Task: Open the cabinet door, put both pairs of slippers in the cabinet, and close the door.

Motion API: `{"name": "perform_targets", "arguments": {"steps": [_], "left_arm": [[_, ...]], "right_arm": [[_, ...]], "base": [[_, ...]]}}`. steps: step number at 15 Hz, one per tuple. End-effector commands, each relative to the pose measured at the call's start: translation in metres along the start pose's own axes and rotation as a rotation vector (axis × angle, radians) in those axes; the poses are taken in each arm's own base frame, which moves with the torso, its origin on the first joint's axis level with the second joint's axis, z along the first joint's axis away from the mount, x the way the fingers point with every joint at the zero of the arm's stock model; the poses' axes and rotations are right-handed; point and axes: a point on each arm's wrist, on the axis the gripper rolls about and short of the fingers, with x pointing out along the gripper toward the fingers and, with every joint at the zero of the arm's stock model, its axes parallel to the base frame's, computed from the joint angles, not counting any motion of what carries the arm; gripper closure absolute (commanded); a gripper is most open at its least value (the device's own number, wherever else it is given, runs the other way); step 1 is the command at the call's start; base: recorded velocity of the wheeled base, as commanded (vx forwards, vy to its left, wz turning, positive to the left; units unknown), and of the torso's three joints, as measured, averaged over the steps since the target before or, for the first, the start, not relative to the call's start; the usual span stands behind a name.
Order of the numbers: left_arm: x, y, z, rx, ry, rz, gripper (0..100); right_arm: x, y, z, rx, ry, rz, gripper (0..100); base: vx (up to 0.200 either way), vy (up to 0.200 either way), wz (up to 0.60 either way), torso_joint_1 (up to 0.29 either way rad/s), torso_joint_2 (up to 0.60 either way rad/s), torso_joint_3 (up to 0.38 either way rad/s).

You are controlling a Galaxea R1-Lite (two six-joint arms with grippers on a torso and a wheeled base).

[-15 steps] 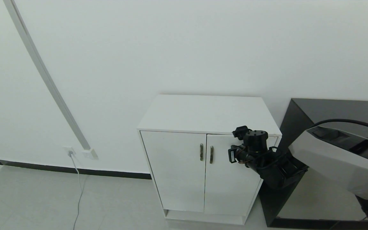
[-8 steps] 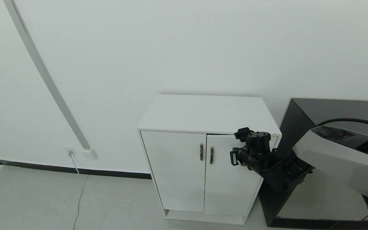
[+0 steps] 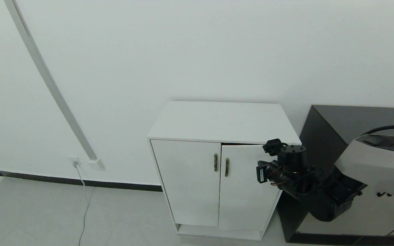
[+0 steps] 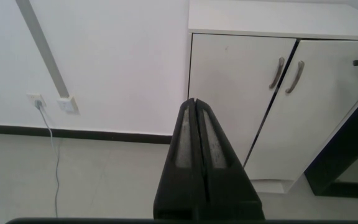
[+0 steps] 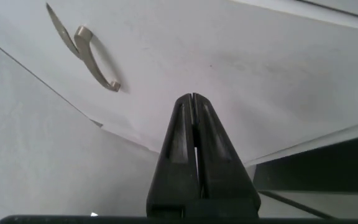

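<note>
Right door [image 3: 245, 191] looks rigid, light; pull by its handle [image 3: 226, 166]. Right claw [image 5: 193, 98] and left claw [image 4: 194, 102] both pinched closed, empty.

Pale grey tiled floor [image 3: 39, 215] bearing a white two-door wooden cabinet [image 3: 221, 121], a glossy black block [image 3: 347, 119] just beside it, and a trailing grey cable [image 3: 86, 209].

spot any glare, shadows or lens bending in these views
Head view: the wall strip bows slightly, a wide-lens bend; the glossy black cabinet mirrors the floor; light on the white cabinet is soft, no hard shadows. Left wrist view: that strip looks straight. Right wrist view: the cabinet door has soft shadows, no glare.
</note>
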Motion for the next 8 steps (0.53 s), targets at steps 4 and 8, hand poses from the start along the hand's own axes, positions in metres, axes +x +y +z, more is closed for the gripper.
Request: {"name": "perform_targets", "arguments": {"steps": [4,8], "left_arm": [[0.0,0.0,0.0,0.0,0.001,0.001,100],[0.0,0.0,0.0,0.0,0.001,0.0,100]], "right_arm": [[-0.067,-0.027,-0.008,0.015,-0.013,-0.043,100],[-0.085,-0.042,-0.017,0.025,-0.007,-0.08,100]], "base": [[0.0,0.0,0.0,0.0,0.0,0.0],[0.0,0.0,0.0,0.0,0.0,0.0]]}}
